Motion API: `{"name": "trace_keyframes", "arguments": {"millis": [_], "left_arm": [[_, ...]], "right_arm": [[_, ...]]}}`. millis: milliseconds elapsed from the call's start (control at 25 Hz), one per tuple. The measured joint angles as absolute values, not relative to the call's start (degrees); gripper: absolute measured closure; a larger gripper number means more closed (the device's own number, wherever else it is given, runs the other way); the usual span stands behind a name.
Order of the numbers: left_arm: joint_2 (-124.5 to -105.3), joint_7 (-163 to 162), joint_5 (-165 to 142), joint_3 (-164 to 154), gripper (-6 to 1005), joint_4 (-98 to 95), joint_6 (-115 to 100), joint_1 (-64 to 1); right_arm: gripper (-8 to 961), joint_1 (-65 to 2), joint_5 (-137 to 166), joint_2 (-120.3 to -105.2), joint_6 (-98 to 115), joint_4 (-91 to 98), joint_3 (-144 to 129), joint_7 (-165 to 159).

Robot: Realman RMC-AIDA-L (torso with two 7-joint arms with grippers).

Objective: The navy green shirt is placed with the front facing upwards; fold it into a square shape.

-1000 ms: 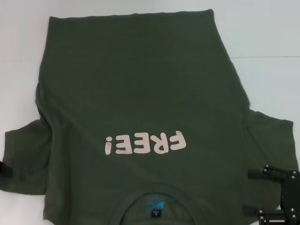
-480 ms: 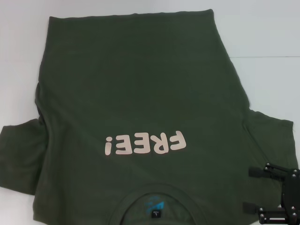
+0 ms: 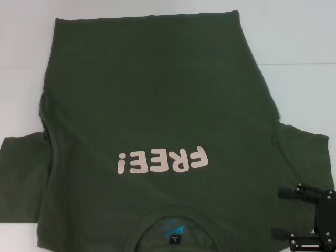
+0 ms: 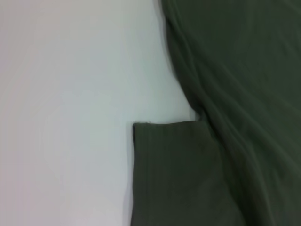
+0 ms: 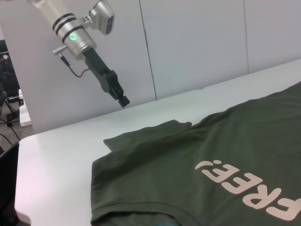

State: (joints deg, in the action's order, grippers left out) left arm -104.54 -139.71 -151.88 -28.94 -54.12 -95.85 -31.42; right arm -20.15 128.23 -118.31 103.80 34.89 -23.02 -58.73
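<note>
**Shirt lies flat, both grippers clear of the cloth**

Shirt first: we see the navy green shirt [image 3: 157, 105] spread face up across the white table [image 3: 299, 31], its collar [image 3: 173, 218] nearest the robot and the pale "FREE!" lettering [image 3: 163, 160] just beyond it. The left sleeve [image 3: 23, 178] lies flat on the table, and the right sleeve [image 3: 302, 157] reaches out toward the right gripper [image 3: 281, 212]. That gripper hovers at the right sleeve's edge, its two fingers spread apart and gripping nothing. In the right wrist view we find the left gripper [image 5: 123, 100] raised well above the table beyond the left sleeve, and we cannot tell how its fingers stand.
</note>
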Motion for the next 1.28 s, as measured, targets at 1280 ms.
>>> {"name": "trace_keyframes", "arguments": {"millis": [1280], "left_arm": [[-106.13, -141.0, -153.2, -30.1, 562, -52.8, -93.9, -30.7]], "right_arm": [[12, -20.3, 128.4, -118.3, 103.8, 34.9, -23.0, -58.6]]}}
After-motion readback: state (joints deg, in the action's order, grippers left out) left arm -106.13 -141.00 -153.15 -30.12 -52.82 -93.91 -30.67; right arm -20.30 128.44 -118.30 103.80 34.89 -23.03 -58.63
